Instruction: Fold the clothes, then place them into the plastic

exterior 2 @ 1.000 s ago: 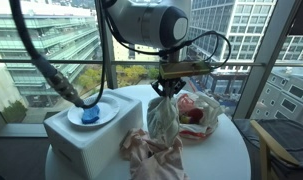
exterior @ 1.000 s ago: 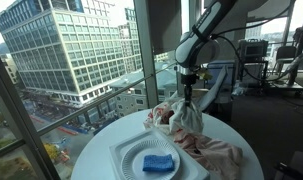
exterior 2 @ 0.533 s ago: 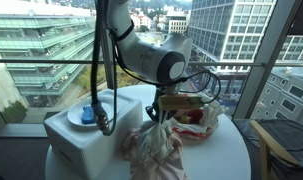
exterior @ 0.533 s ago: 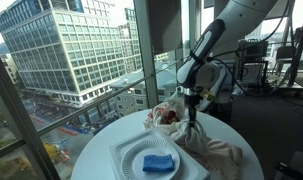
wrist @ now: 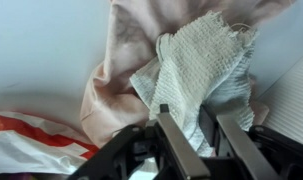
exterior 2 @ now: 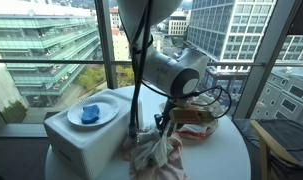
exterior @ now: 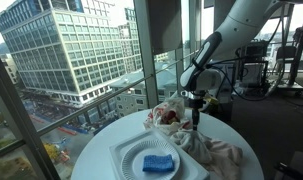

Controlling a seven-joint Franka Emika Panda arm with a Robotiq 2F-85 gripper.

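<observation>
Lying right under the tool (wrist: 194,116), the clothes (wrist: 141,50) bunch between its jaws; whether gripped, I cannot tell.

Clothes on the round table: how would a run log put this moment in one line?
clothes: crumpled heap on table | pincer: low at heap, grip unclear | plastic: beside heap

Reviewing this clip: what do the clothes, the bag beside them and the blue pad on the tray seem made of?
The clothes: soft matte fabric; it drapes in folds, and a white piece shows a coarse weave in the wrist view. The plastic: thin glossy film, wrinkled and see-through. The blue sponge: probably foam, matte, but too small to be sure.
</observation>
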